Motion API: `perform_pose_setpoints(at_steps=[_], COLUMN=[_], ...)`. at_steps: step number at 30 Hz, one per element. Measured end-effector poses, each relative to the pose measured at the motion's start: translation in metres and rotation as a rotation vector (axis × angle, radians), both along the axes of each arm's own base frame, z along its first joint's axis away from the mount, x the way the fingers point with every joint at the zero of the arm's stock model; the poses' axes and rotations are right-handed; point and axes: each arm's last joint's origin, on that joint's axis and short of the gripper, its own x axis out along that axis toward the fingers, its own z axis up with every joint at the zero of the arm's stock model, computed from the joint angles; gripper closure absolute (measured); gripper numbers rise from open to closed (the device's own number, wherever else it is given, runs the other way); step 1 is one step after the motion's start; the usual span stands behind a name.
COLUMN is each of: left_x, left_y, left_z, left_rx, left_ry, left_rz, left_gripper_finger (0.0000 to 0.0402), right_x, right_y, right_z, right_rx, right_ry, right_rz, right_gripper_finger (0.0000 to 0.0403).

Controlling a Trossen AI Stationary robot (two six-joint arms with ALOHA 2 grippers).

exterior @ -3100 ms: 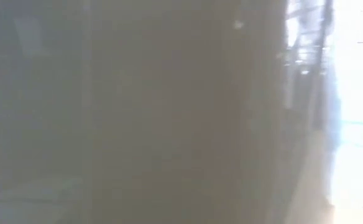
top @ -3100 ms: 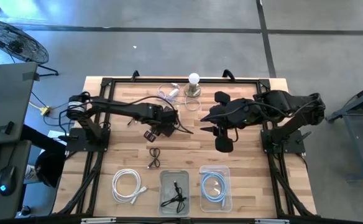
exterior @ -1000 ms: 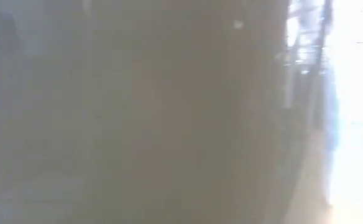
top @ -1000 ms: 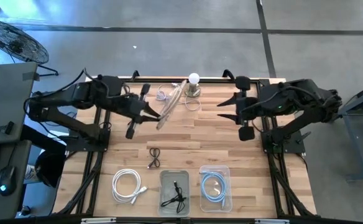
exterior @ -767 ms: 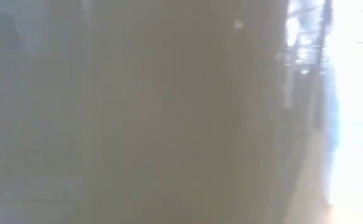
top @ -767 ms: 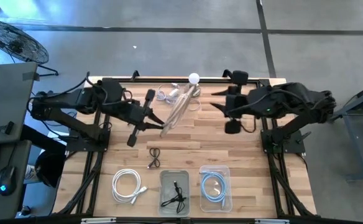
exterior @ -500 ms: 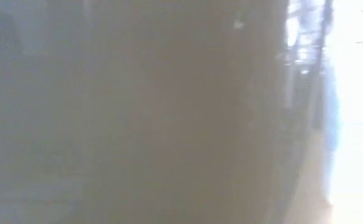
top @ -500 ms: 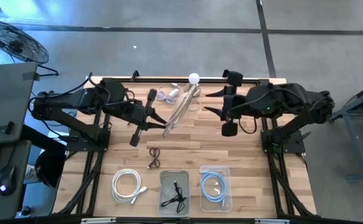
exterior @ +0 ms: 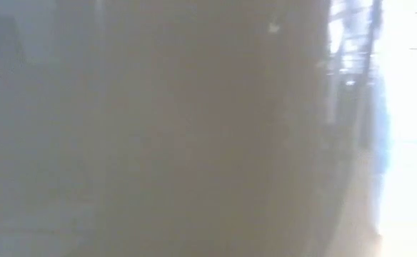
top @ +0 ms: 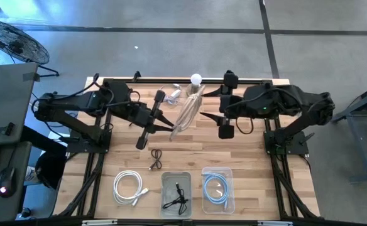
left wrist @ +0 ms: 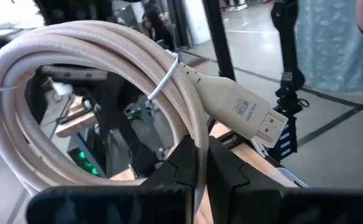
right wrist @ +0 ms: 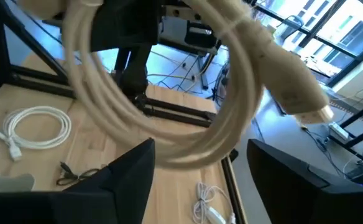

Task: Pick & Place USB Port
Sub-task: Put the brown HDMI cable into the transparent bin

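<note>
Bench (top: 246, 157): wooden slat top, well below both pincers.
Cable coil (top: 186, 112): beige braided cable wound in a loop, bound by a thin wire tie (left wrist: 163, 78); held in the air between the two pincers, clear of the bench.
Handling: judged light and limp; the loop will sag and swing, the braid gives fair friction. Best taken across the bundled strands near the tie, not by the plug.
Left pincer (left wrist: 201, 163): closed on the coil's strands, the loop rising above its fingers.
Right pincer (right wrist: 197, 163): jaws spread wide, the coil hanging just ahead of and between them, not gripped.
Plug (left wrist: 240, 112): moulded beige housing marked HDMI, metal tip, jutting from the coil away from the left pincer.
</note>
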Motion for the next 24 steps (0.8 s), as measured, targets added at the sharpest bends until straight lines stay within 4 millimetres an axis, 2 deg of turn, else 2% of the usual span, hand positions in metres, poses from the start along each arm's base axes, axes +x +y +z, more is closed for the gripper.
perform_pose_setpoints(at_steps=[10, 13, 17, 18, 24], left_x=[0.02, 0.023, 0.023, 0.023, 0.024], left_y=[-0.005, -0.006, -0.006, -0.006, -0.005], left_z=[-0.007, -0.009, -0.011, -0.011, -0.012], left_rx=[0.006, 0.007, 0.004, 0.008, 0.009], left_ry=[-0.021, -0.012, 0.005, 0.005, 0.008], left_rz=[-0.095, -0.1, -0.107, -0.104, -0.099], left_gripper_finger=[0.0392, 0.0392, 0.0392, 0.0392, 0.039], right_x=[0.022, 0.023, 0.023, 0.023, 0.02], right_y=[-0.008, -0.007, -0.007, -0.007, -0.002], right_z=[-0.001, -0.001, -0.002, -0.001, -0.003], right_rx=[0.026, 0.024, 0.011, 0.012, -0.01], right_ry=[-0.058, -0.064, -0.056, -0.059, -0.039], right_rz=[0.047, 0.058, 0.059, 0.061, -0.001], right_gripper_finger=[0.0165, 0.0219, 0.0366, 0.0377, 0.0378])
